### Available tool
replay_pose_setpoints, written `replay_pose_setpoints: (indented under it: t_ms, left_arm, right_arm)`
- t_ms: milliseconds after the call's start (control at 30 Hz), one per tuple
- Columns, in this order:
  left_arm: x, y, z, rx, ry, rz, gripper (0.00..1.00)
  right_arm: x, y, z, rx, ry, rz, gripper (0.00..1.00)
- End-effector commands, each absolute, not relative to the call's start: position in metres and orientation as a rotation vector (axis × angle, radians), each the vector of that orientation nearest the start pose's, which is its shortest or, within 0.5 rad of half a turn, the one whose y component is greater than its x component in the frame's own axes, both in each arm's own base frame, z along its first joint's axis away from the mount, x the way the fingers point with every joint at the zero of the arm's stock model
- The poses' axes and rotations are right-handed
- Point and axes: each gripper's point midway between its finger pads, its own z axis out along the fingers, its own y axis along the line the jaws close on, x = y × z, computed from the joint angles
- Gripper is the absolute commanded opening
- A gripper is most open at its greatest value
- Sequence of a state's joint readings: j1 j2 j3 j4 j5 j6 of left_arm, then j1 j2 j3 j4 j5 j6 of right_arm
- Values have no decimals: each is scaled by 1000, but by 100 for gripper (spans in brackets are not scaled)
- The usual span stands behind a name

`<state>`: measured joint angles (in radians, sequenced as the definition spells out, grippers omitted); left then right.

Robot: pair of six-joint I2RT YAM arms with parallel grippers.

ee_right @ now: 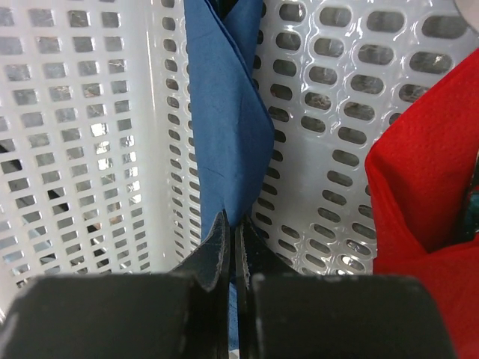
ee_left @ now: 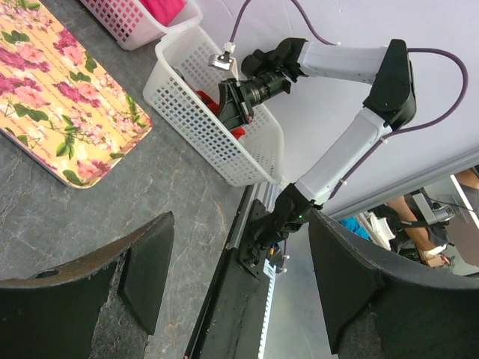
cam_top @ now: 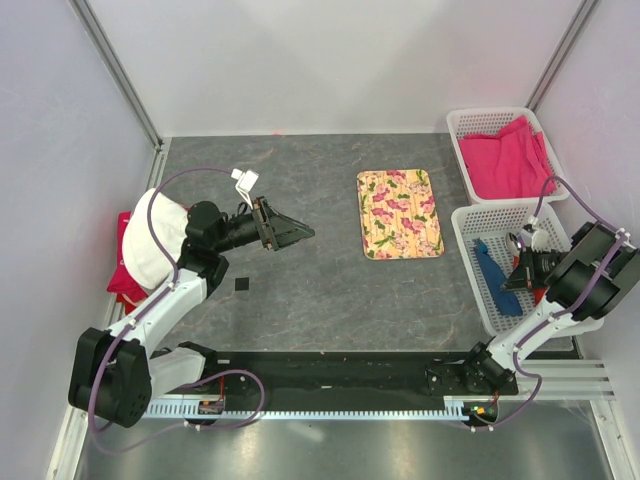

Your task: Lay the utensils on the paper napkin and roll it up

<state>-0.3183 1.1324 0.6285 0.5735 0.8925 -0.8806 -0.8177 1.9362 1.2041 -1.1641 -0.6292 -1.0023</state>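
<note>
Grey table (cam_top: 320,280), white basket (ee_right: 75,149), right hand (ee_right: 230,232) tight on blue napkin (ee_right: 224,127)

Grey table (cam_top: 330,280) — floral mat (cam_top: 400,213), 2 white baskets (cam_top: 468,262), small black square (cam_top: 241,285).

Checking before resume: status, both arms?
Left gripper open, hovering over table. Right gripper shut on blue napkin in white basket. Spoon visible. Red napkin alongside.

No readable text, label or number anywhere (the mat (cam_top: 400,213) bears only flowers).
</note>
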Motion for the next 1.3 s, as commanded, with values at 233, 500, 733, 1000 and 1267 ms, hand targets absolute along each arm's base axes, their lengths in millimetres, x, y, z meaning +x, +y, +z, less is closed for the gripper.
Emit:
replay_pose_setpoints:
  t_ms: [233,500,733,1000,1267]
  left_arm:
    - [248,-249,287,418,1676,-1544,79]
    - [249,-250,290,435,1673,-1540,79]
    - [249,-250,290,442,1672,-1538,79]
    - [248,-249,291,449,1658,-1532,79]
    - [245,-248,291,453,1642,-1526,79]
  right_arm:
    - [233,-153,18,-201,2728,500,8]
    - [230,-162,16,-197,2768,413,40]
    - [234,-170,29,-204,2762,347,53]
    - [239,-175,56,-230,2729,290,63]
    - [245,-165,88,-276,2667,303,74]
